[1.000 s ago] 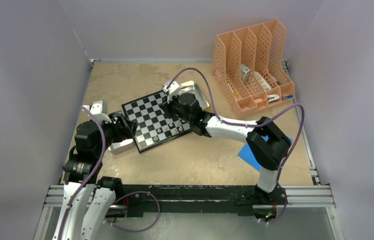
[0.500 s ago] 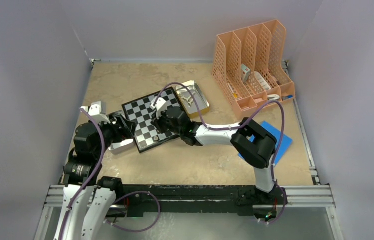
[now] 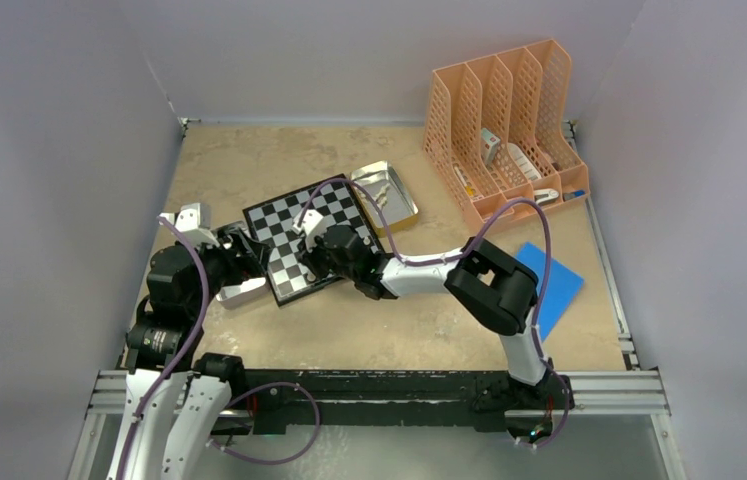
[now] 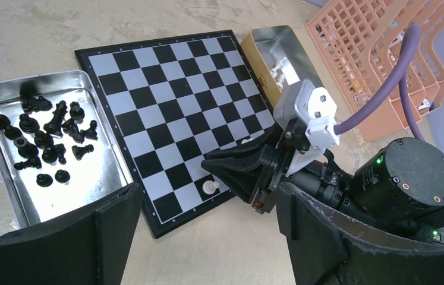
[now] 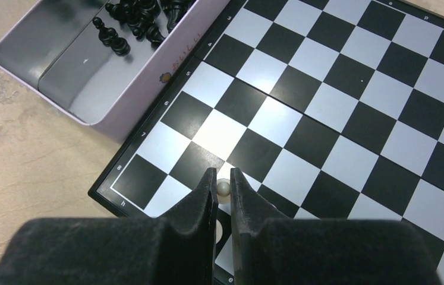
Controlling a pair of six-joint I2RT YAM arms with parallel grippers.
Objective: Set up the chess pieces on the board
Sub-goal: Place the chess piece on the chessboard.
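Note:
The board (image 3: 284,222) lies tilted at mid-table and also shows in the left wrist view (image 4: 172,101) and the right wrist view (image 5: 338,101). My right gripper (image 5: 223,178) is shut on a pale pawn (image 5: 223,189) low over a square by the board's near-left corner. The left wrist view shows another pawn (image 4: 209,187) standing on the board by the right gripper's tips (image 4: 207,166). My left gripper (image 4: 207,237) is open and empty beside that corner (image 3: 239,255). Several black pieces (image 4: 47,133) lie in a metal tray (image 4: 88,172) left of the board.
A second metal tray (image 3: 389,190) with pale pieces (image 4: 276,68) sits at the board's far right. An orange file organizer (image 3: 504,130) stands at the back right. A blue sheet (image 3: 554,280) lies to the right. Walls enclose the table.
My right gripper has moved from the board's far-right side, near the pale-piece tray, to its near-left corner. The left arm has not moved.

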